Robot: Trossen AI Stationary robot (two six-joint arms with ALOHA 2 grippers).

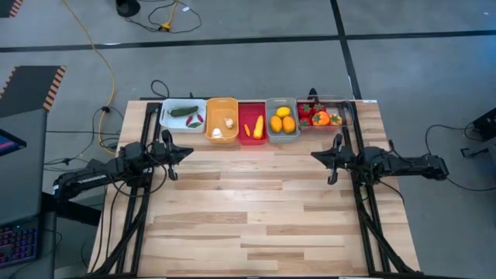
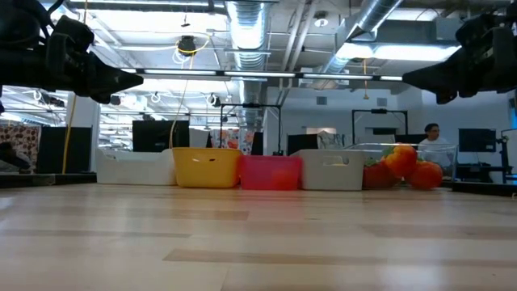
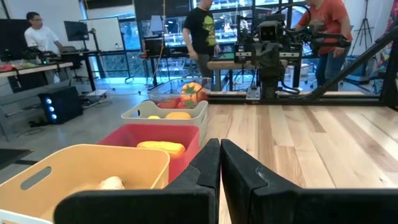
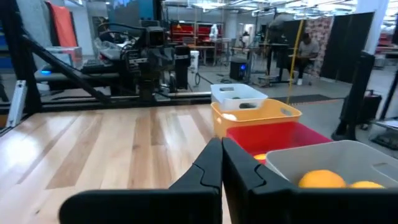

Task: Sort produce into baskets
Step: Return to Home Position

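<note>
Both arms reach level toward each other from opposite sides. The left gripper and the right gripper point inward, well apart, each with its fingers pressed together.

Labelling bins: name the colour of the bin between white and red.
An orange bin; high view shows it best.

From table height the walls of the orange bin, red bin and grey bin hide their contents (only the red heap shows). From above, the pale bits in the orange bin are too small for me to name. My right wrist view cuts the grey bin off at its edge.
</note>
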